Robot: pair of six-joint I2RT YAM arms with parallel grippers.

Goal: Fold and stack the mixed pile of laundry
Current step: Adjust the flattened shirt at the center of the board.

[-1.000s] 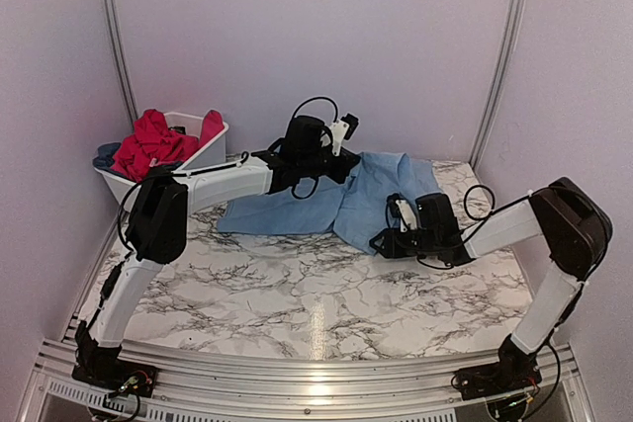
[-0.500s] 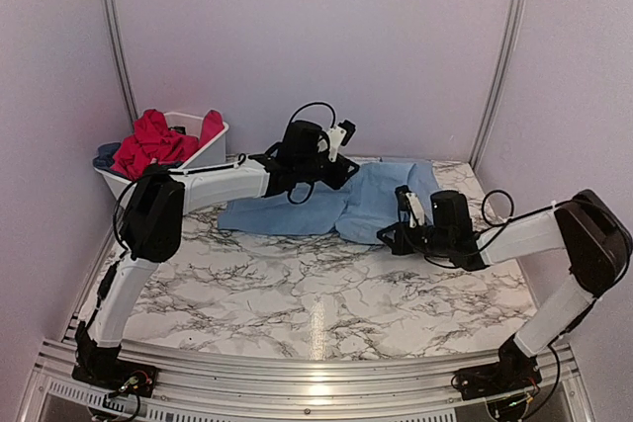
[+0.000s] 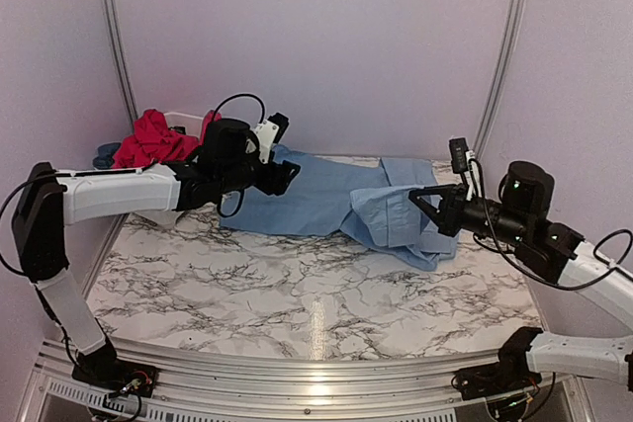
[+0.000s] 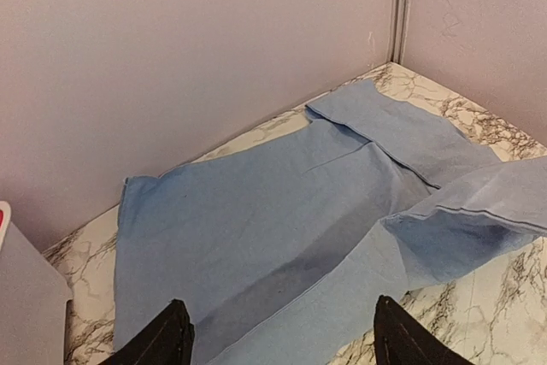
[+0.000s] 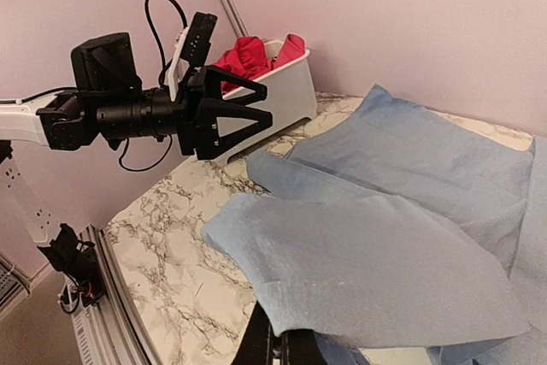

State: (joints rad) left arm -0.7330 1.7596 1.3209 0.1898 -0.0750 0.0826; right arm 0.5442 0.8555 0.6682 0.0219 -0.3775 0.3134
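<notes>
Black right hand point(image 3: 435, 211), closed, pinched a lifted edge of the light blue shirt point(image 3: 321, 200), which lay partly spread at the back of the desk point(image 3: 297, 294); the left hand point(image 3: 285, 173) hovered open above its other end. Step: spreading the shirt flat. Next, probably, pulling that flap outward.

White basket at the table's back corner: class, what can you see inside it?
Red garments heap above the white basket's rim, with dark blue cloth at one edge. Anything beneath them is hidden by the basket's walls.
</notes>
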